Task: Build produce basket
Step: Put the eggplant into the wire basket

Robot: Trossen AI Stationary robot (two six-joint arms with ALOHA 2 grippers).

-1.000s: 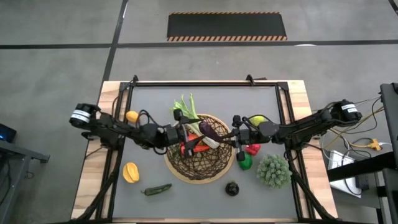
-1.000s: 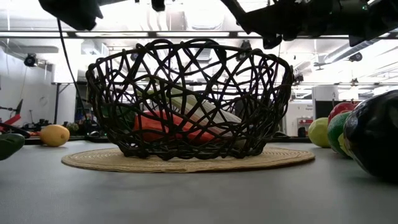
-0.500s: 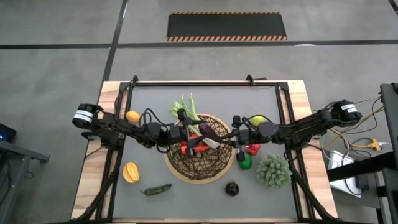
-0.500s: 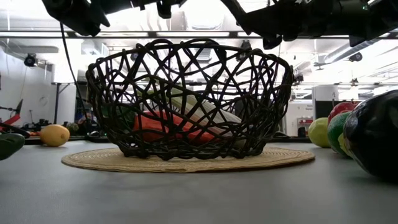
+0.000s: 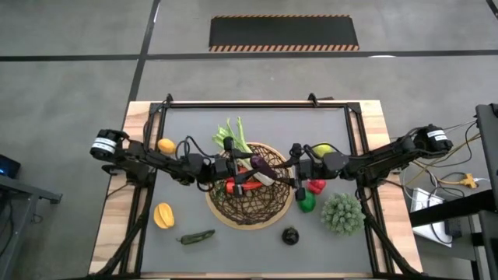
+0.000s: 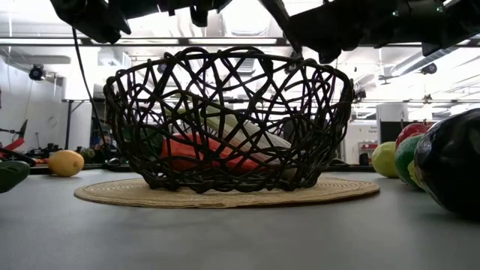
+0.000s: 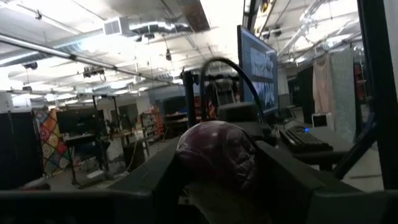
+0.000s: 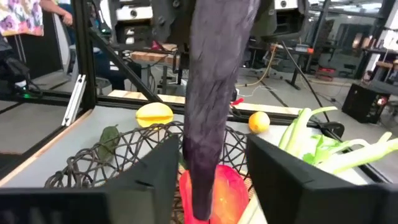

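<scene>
The wicker basket sits mid-table on a tan mat. It holds a red pepper and an orange carrot, and the leek leans over its far rim. Above it hangs the dark purple eggplant. My left gripper reaches in from the table's left and is shut on the eggplant. My right gripper comes from the right and is open. Its fingers stand either side of the eggplant's narrow lower part, with a gap on one side. My left gripper pinches the eggplant's rounded thick end between its two fingers. The fingers come roughly level from the table's left. The eggplant is lifted clear and slants down from the hold, its thin end above the red pepper in the basket.
On the table's left lie a lemon, a yellow fruit and a green chili. On the right are a lime, a red pepper, a yellow-green fruit, a spiky green clump and a dark round thing.
My left gripper has barely moved from its place over the basket. The eggplant has stayed almost where it was above the basket.
</scene>
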